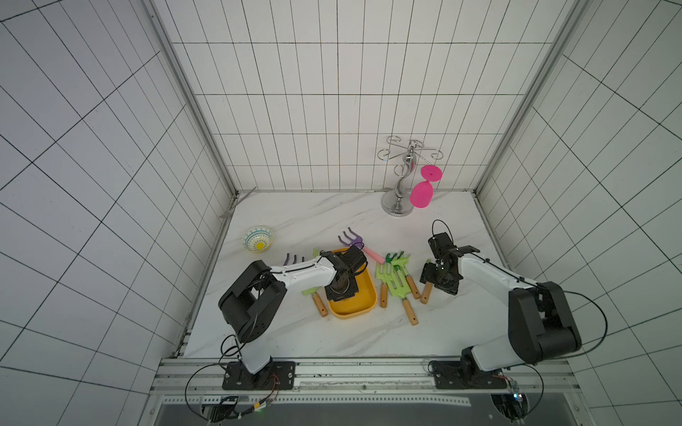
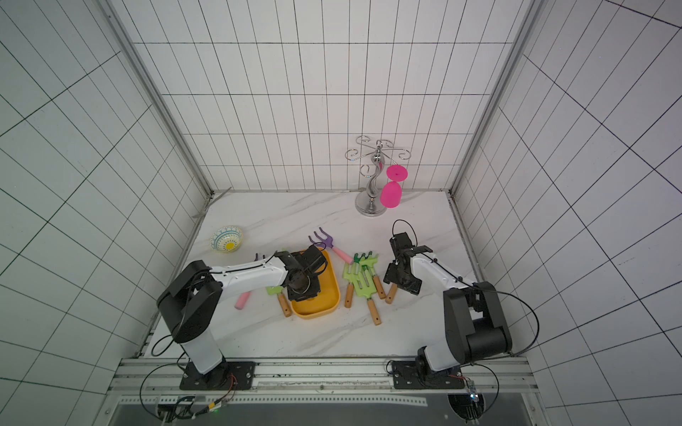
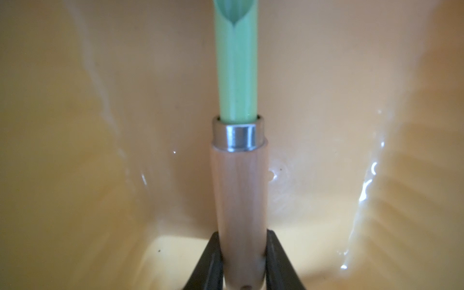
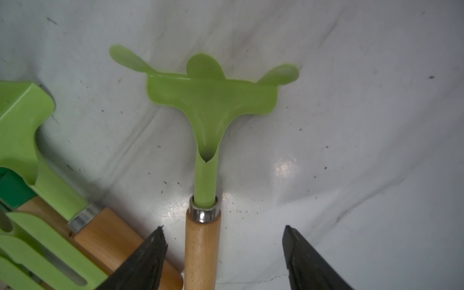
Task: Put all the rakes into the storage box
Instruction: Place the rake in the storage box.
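At the far left a small round patterned bowl [image 1: 257, 239] sits apart on the marble-look worktop [image 1: 369, 339], with no part in the job. Next comes the left tool [image 3: 243, 241], down inside the storage box [image 1: 360, 310], a shallow yellow-orange plastic tub with rounded corners and a glossy inside. The rake [image 3: 236, 75] is inside the box, yellow wall and floor all round it in the left wrist view: a smooth pale-green neck, folded into a seamed tube, set into a bright metal ring [image 3: 237, 136] on a round wooden handle [image 3: 239, 195]. The left tool's jaws stand narrow, close against both sides of that handle; whether they pinch it or merely flank it I cannot tell. So the main step looks all but done: what is left for this rake is to let go and lift clear. Just left of the box lies another green, wooden-handled hand tool [image 1: 319, 304], behind it a purple fork [image 1: 352, 241] with a pink handle, and to its right a heap of green garden tools [image 1: 396, 280], all out on the worktop. Further right, the right tool [image 4: 223, 228] hangs wide, a jaw on each side of the handle of a second rake [image 4: 211, 100], touching neither side; that rake, a flat green head with three rounded prongs, lies on the worktop, not yet gripped.
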